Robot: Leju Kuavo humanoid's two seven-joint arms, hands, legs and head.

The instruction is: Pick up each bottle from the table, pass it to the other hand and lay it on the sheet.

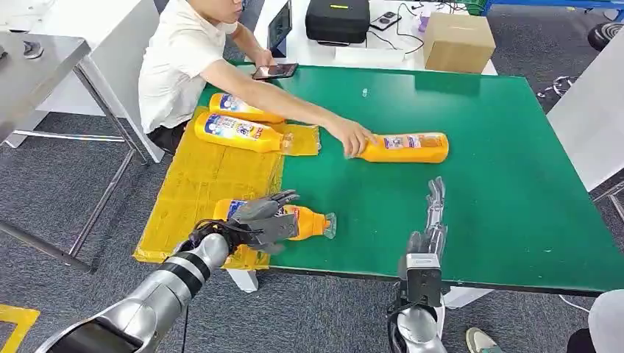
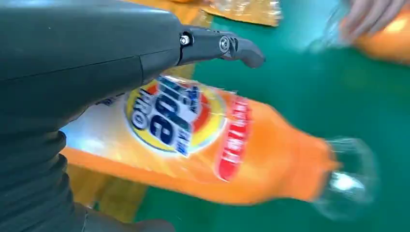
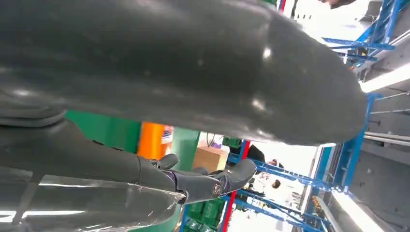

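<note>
The bottle could roll off the sheet.
The left hand [image 1: 266,219] hovers open over a bottle [image 1: 305,221] at 7 o'clock on the worktop [image 1: 486,176]; its neck hangs past the sheet [image 1: 213,176]. The right hand [image 1: 434,209] is flat and empty.

Silver ringed arms, black cables at wrists; left hand [image 1: 266,219] grey-covered, dark fingers; right hand [image 1: 434,213] slim, grey.

The left arm reaches in from the lower left, its hand [image 1: 265,219] draped over a bottle [image 1: 302,220] with fingers spread. The right hand [image 1: 434,213] stands edge-on, fingers straight and pointing forward, holding nothing.
</note>
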